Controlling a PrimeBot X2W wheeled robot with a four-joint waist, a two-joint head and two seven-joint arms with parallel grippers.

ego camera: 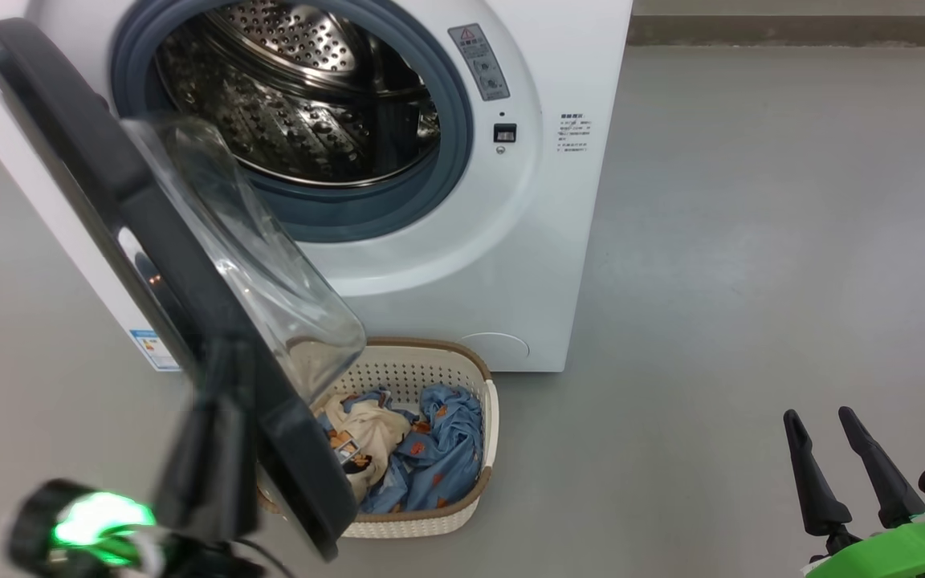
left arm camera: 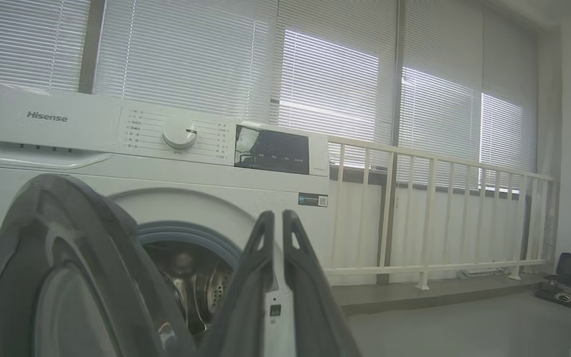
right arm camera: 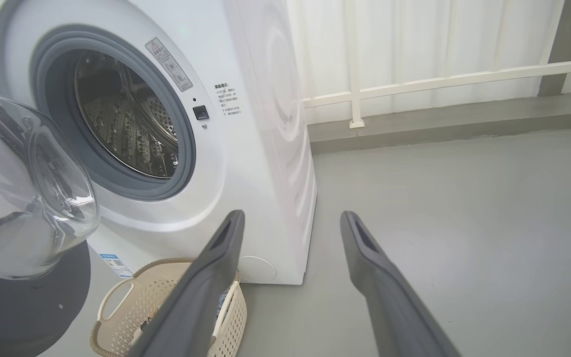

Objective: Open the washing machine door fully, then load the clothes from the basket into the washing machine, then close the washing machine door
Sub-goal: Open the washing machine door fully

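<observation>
The white washing machine (ego camera: pixel 511 265) stands with its washing machine door (ego camera: pixel 93 160) swung out to the left, the steel drum exposed. The door's glass bowl hangs over the far-left part of the basket (ego camera: pixel 488 417), which sits on the floor against the machine's front. The clothes lie inside it: blue printed fabric (ego camera: pixel 446 449) and a cream piece (ego camera: pixel 366 437). My left gripper (ego camera: pixel 218 385), blurred, rises along the door's outer face; in the left wrist view it (left arm camera: pixel 275 218) is shut with nothing between its fingers, the door (left arm camera: pixel 57 258) to its left. My right gripper (ego camera: pixel 818 417) (right arm camera: pixel 293 218) stands open at the lower right, apart from everything.
Bare grey floor (ego camera: pixel 751 241) stretches to the right of the machine. A low step and a white railing (right arm camera: pixel 439 79) run along the blinds behind it. A dark case (left arm camera: pixel 570 277) lies on the floor at the far right of the left wrist view.
</observation>
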